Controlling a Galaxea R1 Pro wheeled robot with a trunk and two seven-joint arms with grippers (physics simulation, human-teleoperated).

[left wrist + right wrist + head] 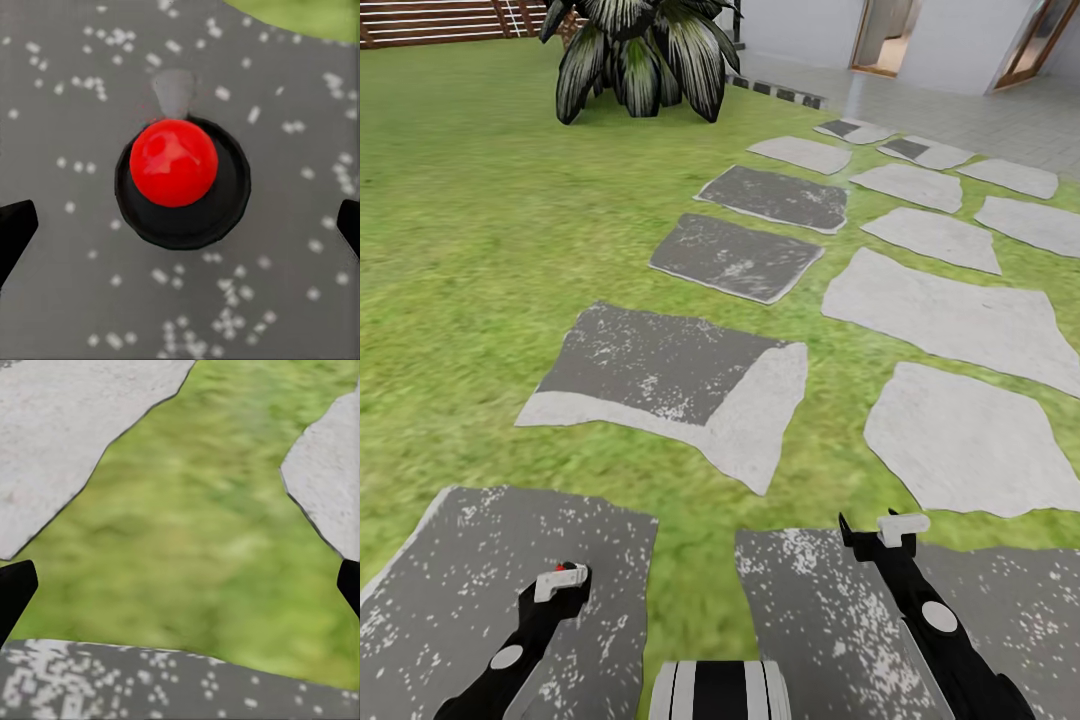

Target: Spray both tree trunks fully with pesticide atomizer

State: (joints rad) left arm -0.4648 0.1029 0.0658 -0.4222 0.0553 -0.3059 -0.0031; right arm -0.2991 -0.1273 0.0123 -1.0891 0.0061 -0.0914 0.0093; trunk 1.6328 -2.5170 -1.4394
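The pesticide atomizer point(174, 180) is a small round black body with a shiny red top, seen from straight above on a dark grey speckled paving stone point(67, 90). My left gripper point(180, 225) hangs over it, open, its black fingertips point(15, 229) well clear of the atomizer on both sides. In the head view the red top point(566, 567) peeks out at the tip of the left gripper point(560, 582). My right gripper point(880, 532) is open and holds nothing, over grass point(202, 525) between stones. The trees and their trunks are out of view.
Grey stepping stones point(670, 375) run across the lawn point(460, 250) toward the white house point(950, 40) at the back right. A broad-leaved palm-like plant point(645, 60) stands at the back, with the brown slat fence point(440, 20) to its left.
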